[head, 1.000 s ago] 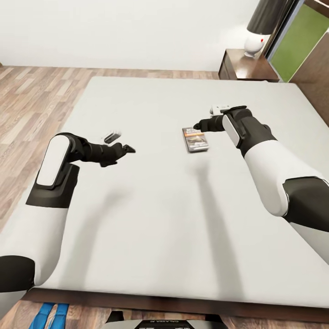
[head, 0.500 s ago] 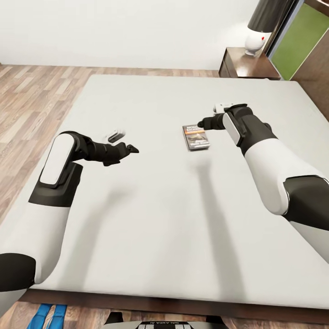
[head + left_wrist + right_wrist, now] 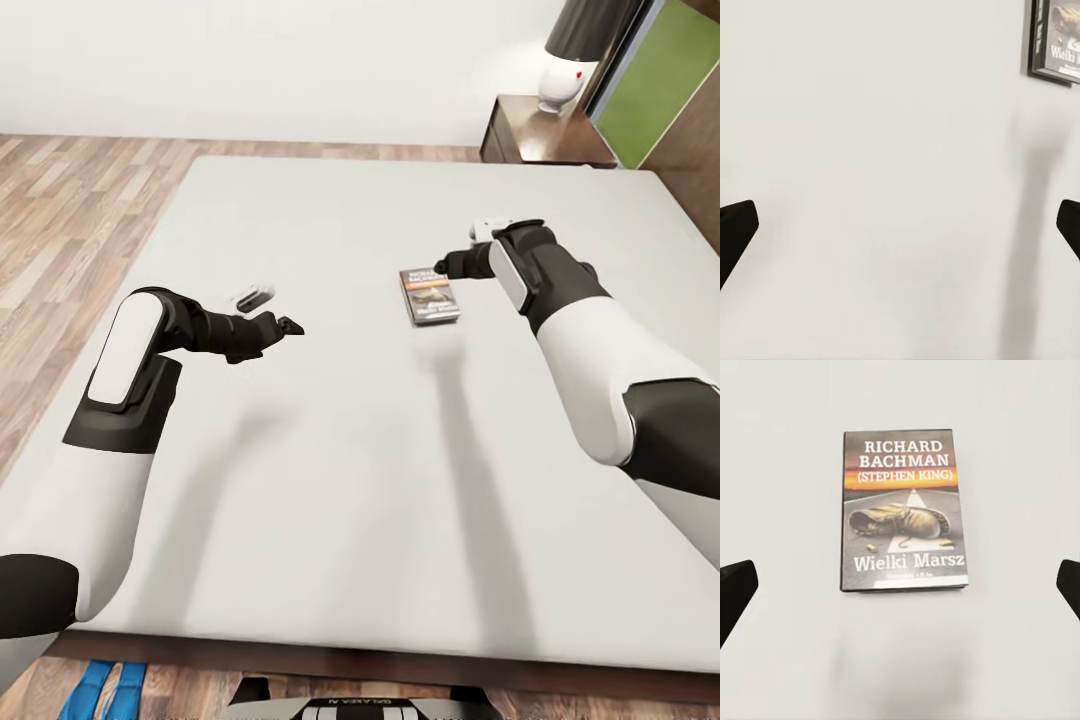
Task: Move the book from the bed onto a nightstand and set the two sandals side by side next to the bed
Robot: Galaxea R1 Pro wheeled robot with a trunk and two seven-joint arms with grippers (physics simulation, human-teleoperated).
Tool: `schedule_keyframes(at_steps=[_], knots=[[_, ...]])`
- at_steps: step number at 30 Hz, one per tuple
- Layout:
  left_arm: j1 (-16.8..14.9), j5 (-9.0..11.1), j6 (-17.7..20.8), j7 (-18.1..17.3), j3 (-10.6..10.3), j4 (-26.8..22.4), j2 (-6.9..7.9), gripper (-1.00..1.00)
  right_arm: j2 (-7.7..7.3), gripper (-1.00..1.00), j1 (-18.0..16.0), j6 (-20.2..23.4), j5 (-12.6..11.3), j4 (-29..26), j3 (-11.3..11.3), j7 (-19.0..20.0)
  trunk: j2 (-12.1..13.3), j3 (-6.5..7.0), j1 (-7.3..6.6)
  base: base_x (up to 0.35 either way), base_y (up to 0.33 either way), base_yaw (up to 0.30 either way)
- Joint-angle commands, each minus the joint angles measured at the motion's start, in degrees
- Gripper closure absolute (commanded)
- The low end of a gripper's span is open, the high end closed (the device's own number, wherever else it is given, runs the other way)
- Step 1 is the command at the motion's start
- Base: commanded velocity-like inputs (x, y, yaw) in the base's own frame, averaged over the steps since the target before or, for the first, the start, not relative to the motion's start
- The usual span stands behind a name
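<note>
The book (image 3: 430, 296) lies flat, cover up, on the pale mattress of the bed (image 3: 330, 480), toward its far right part. In the right wrist view the book (image 3: 904, 511) sits centred between the two dark fingertips, which stand spread wide, with nothing between them. The right end effector (image 3: 444, 268) hovers just beside the book's far edge, apart from it. Compared with the earlier head views, this end effector has shifted slightly toward the book's upper right corner, and the whole view has tilted a little, so part of the shift is camera motion. The judgement is that the approach phase is nearly complete and a descent to grasp is the next requirement. The left end effector (image 3: 282, 326) is held above bare mattress, well apart from the book, fingers spread, and its pose is almost unchanged. The nightstand (image 3: 540, 145) with its lamp (image 3: 572, 55) stands beyond the bed's far right corner. The two sandals (image 3: 105, 690) lie on the floor by the near bed edge.
</note>
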Motion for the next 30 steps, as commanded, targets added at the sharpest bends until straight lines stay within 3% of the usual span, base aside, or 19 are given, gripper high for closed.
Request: schedule_keyframes(at_steps=[1,13,21,30], knots=[[-0.05,0.51,0.05,0.57,-0.08,-0.05,0.04,-1.0,-0.04,-1.0,-0.09,0.3,-0.13,-0.03,0.26,0.04,-0.02,-0.12,0.0,0.0,0.0,-0.003],[-0.71,0.6,0.05,0.53,-0.07,-0.21,0.03,-1.0,-0.01,-1.0,-0.61,0.44,-0.04,0.17,0.22,0.02,-0.02,-1.17,0.0,0.0,0.0,-0.001],[-2.67,0.62,0.05,0.46,-0.2,-0.94,-0.32,-1.0,-0.03,-1.0,-3.02,0.34,0.08,1.03,0.2,0.12,-0.02,-1.88,0.0,0.0,0.0,0.0],[3.24,0.36,-0.05,-0.58,-0.15,-4.19,-0.81,-1.0,-0.13,-1.0,-3.6,0.4,0.0,1.1,0.34,0.89,-0.02,-2.68,0.0,0.0,0.0,0.0]])
